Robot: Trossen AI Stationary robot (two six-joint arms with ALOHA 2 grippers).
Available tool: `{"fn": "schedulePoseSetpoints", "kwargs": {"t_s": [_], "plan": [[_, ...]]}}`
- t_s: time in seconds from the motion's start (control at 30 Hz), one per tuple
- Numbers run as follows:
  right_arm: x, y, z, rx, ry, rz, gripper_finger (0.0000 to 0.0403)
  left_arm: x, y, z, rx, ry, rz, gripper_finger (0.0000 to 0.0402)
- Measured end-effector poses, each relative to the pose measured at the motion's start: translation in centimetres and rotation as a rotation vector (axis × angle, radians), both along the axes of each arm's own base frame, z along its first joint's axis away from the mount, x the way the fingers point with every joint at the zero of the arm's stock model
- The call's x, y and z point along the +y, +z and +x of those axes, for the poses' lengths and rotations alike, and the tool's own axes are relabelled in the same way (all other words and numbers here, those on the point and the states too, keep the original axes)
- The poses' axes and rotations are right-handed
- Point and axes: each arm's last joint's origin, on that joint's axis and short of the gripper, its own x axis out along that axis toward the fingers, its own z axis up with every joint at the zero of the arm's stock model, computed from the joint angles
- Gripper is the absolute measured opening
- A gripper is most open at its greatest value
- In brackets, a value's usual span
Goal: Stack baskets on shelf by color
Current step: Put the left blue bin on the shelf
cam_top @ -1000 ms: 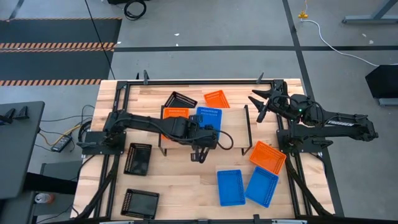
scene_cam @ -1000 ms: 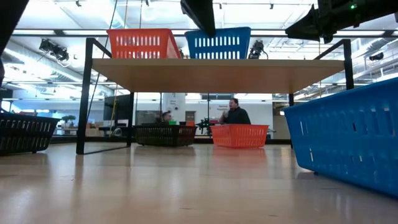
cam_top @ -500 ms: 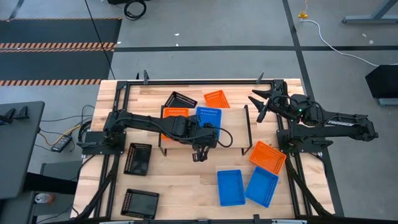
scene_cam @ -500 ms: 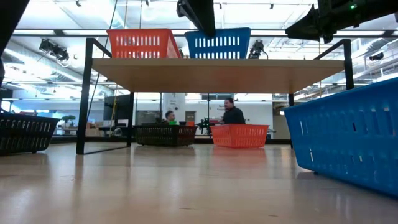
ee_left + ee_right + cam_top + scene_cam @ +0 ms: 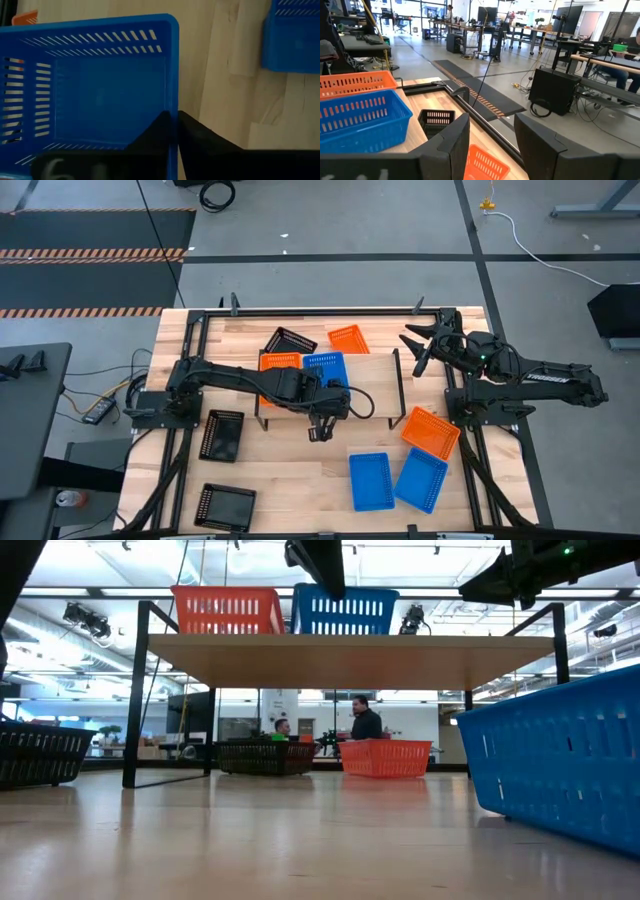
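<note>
High view: the left gripper (image 5: 318, 416) hangs over the shelf (image 5: 372, 385), its fingers pinching the rim of a blue basket (image 5: 326, 364) that sits on the shelf just beside an orange basket (image 5: 280, 362). The right gripper (image 5: 418, 347) waits beyond the shelf's right end, fingers spread, holding nothing. On the plank table (image 5: 290, 480) lie 2 more blue baskets (image 5: 371, 480), 3 black baskets (image 5: 221, 434) and 2 orange ones (image 5: 431, 430). The left wrist view shows the basket's slotted plastic wall (image 5: 95, 40) and rounded corner. The low view shows 2 people (image 5: 364, 723) in the room behind.
</note>
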Motion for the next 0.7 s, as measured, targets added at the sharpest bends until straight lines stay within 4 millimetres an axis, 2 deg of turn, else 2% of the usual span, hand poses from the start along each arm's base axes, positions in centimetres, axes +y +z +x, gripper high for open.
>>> {"fn": "schedulePoseSetpoints", "kwargs": {"t_s": [0.23,0.47,0.7], "plan": [[0.0,0.0,0.0,0.0,0.0,0.0,0.0163,-0.19,-0.07,-0.07,0.015,-0.033,0.013,0.0068],[0.0,0.0,0.0,0.0,0.0,0.0,0.0163,-0.73,-0.08,-0.21,0.033,-0.107,0.042,0.0062],[0.0,0.0,0.0,0.0,0.0,0.0,0.0163,-0.63,-0.15,-0.43,0.057,-0.102,0.064,0.0061]]}}
